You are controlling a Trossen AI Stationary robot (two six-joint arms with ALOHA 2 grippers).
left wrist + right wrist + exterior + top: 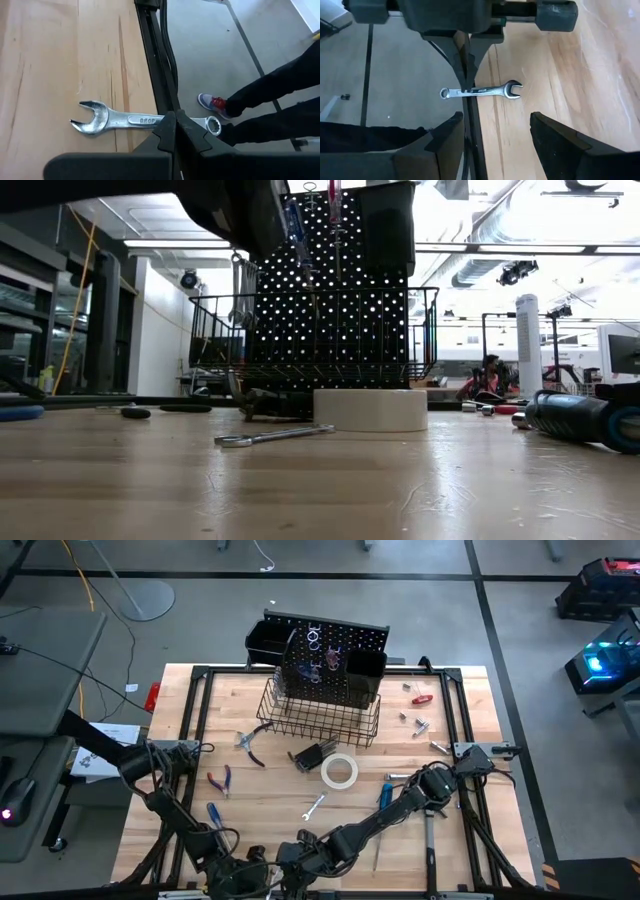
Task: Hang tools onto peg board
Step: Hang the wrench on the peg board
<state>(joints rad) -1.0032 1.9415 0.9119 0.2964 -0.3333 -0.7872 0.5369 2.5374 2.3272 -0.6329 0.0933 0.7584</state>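
Your left gripper (pixel 175 131) is at the near edge of the tabletop (pixel 55 60), its fingers pressed together on the shank of a silver wrench (pixel 127 120). In the left wrist view the open-jaw end of the wrench is over the wood and the ring end sticks out past the black frame rail (pixel 152 55), above the floor. That view also gives you a person's dark trouser legs and a shoe (pixel 212 104) just beyond the edge.

The right wrist view shows the same grip from the opposite side: the left fingers (pixel 461 60) come down to a point on the wrench. Your right gripper (pixel 495 145) hangs just beside it with its fingers partly open and nothing between them.

From the high view you can make out only part of this wrench. Both arms fold together at the near edge and cover the rest. What you do get there is the layout. The peg board (pixel 335 665) stands at the far edge with its wire basket (pixel 320 718) in front, and a few tools already hang on it. Loose on the wood are a white tape roll (pixel 339 771), a small wrench (pixel 314 806), pliers (pixel 250 746) and a blue screwdriver (pixel 213 815).

The low view shows neither gripper. You see the tape roll, the small wrench lying flat in front of it, and the peg board behind.
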